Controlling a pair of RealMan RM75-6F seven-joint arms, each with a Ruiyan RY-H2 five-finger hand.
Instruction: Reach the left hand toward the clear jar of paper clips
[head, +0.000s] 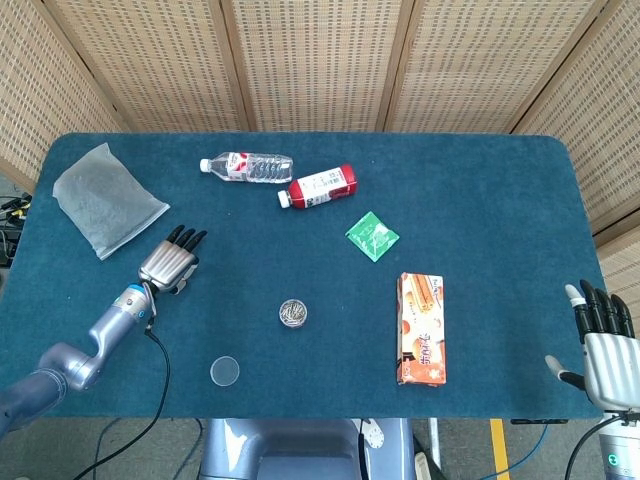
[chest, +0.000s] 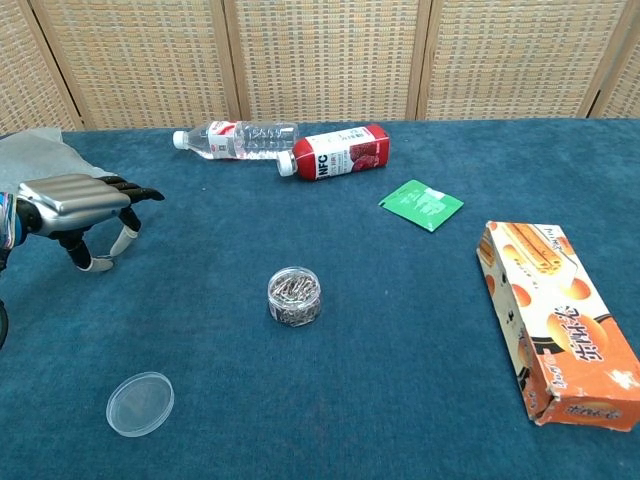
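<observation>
The clear jar of paper clips (head: 293, 313) (chest: 294, 296) stands lidless near the middle of the blue table, upright. Its clear lid (head: 225, 371) (chest: 140, 403) lies flat to the front left of it. My left hand (head: 170, 262) (chest: 78, 203) hovers low over the cloth well to the left of the jar, palm down, fingers stretched out and a small paper clip pinched between thumb and index finger. My right hand (head: 602, 344) hangs off the table's right front corner, fingers extended and empty; the chest view does not show it.
A water bottle (head: 246, 166) and a red-labelled bottle (head: 320, 186) lie on their sides at the back. A green packet (head: 372, 237) and an orange snack box (head: 421, 328) lie right of the jar. A clear plastic bag (head: 105, 198) lies at the back left.
</observation>
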